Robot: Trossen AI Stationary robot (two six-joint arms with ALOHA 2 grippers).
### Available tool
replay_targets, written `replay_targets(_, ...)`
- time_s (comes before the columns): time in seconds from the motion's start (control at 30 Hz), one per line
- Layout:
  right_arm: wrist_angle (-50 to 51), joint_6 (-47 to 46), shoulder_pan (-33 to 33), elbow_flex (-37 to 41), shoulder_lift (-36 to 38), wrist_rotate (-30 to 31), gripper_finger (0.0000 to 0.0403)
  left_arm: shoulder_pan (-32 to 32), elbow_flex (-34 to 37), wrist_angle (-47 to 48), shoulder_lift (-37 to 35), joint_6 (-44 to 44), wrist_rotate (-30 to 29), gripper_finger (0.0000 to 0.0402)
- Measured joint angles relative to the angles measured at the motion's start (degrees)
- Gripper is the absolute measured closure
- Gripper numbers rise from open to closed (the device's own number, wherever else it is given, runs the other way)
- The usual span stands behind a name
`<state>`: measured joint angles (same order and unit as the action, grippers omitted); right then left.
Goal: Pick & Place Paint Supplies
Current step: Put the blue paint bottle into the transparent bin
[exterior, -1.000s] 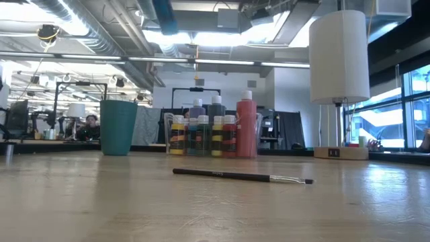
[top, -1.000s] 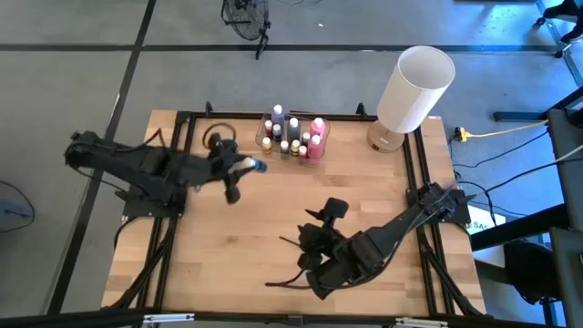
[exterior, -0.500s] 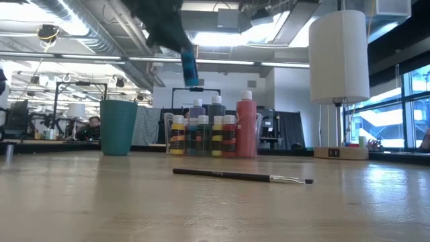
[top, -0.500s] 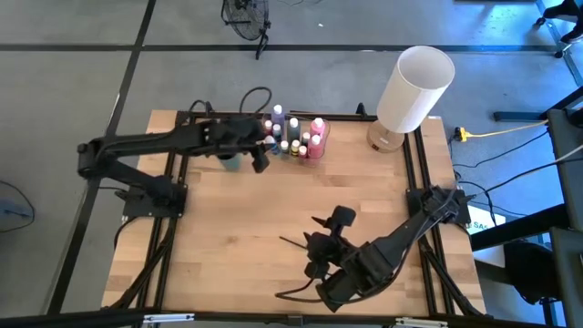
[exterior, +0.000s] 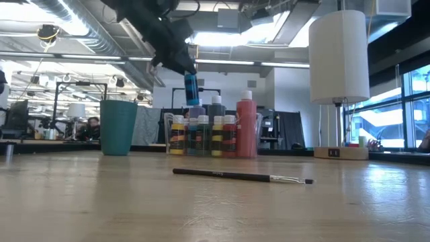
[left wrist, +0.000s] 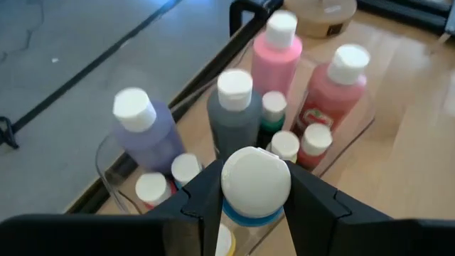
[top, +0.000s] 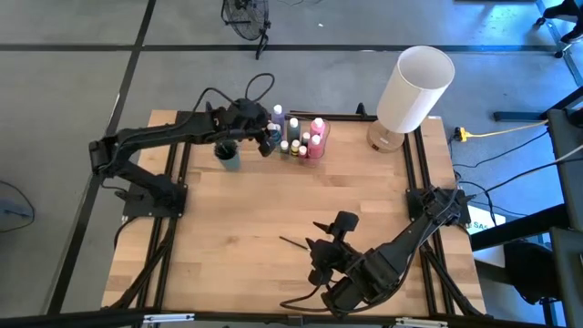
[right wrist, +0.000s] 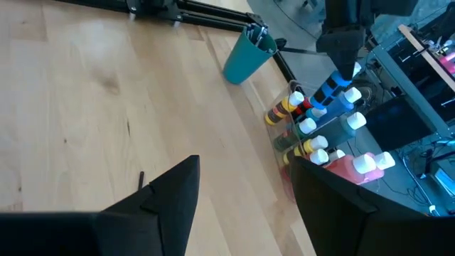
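A: Start at the left. What is over there?

B: On the table (top: pixel 228 228), in the overhead view, the left gripper (top: pixel 267 138) hangs at about eleven o'clock from the table's middle. Its fingers (left wrist: pixel 202 195) pinch a blue bottle (exterior: pixel 191 87) with a white cap, held upright above the container (left wrist: pixel 114 185) of paint bottles (top: pixel 296 138).

A: Touching the others?

B: From table height it hangs just above them, apart. A teal cup (top: pixel 228 158) stands just beside the container, at its nine o'clock.

A: What fills the container?

B: A lilac bottle (left wrist: pixel 146 131), a grey bottle (left wrist: pixel 234 114), a pink bottle (left wrist: pixel 277 60), a reddish bottle (left wrist: pixel 330 92) and several small ones, all upright.

A: Moving right?

B: A brush (exterior: pixel 242 177) lies flat on the wood at about six o'clock from the middle. The right gripper (top: pixel 321 260) hovers just beside it, fingers (right wrist: pixel 170 195) spread and empty. A white cylinder (top: pixel 414 87) stands at one o'clock, near the table's far corner.
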<state>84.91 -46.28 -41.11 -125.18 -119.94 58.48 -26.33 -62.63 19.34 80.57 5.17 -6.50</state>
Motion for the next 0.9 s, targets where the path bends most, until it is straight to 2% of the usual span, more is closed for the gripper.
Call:
replay_targets(0.47,0.2,-0.2,-0.2,0.9,0.0,0.0,0.0181,-1.2,0.0,-2.4,5.7,-1.9,0.2,0.0281)
replay_targets(0.9,0.4,-0.9,-0.2,4.4,-0.1,0.0,0.0181,-2.8,0.0,-3.4,6.7,-1.0,0.0,0.0282)
